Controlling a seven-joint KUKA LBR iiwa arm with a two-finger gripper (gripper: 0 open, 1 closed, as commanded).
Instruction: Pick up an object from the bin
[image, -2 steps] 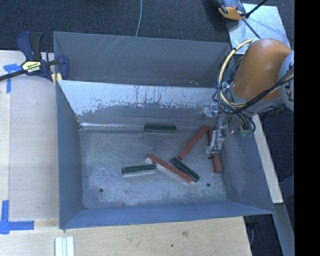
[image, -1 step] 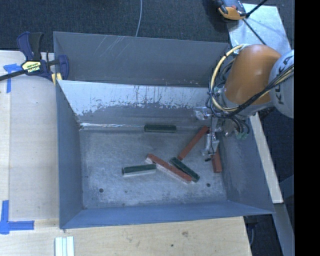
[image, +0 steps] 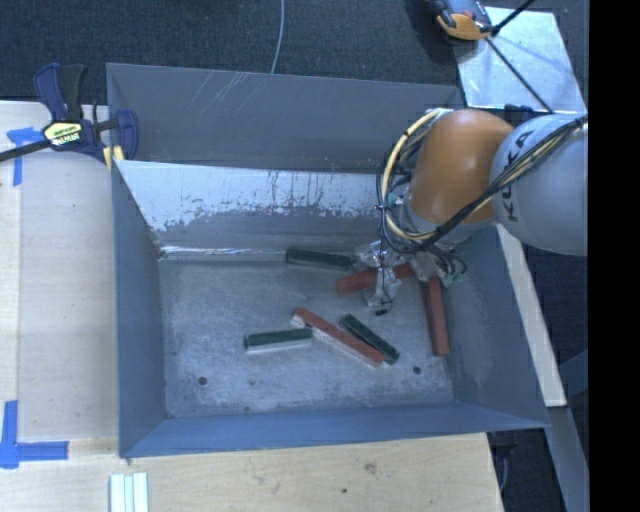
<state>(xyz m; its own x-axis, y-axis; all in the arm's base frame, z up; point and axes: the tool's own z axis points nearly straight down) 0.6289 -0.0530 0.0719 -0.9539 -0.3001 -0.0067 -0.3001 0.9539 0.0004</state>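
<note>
Into the grey bin (image: 140, 300) my arm (image: 540, 190) reaches from three o'clock; its gripper (image: 381, 295) hangs over a short red stick (image: 350, 284) toward the bin's two o'clock. I cannot tell whether it is spread or pinching.

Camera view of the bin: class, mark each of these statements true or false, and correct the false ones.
1. The claw hangs over the bin's right half. True.
2. The bin holds balls. False: it holds slim bars, green and red-brown.
3. A red-brown bar lies near the right wall. True.
4. The dark green bar by the back wall stands on end. False: it lies flat.
</note>
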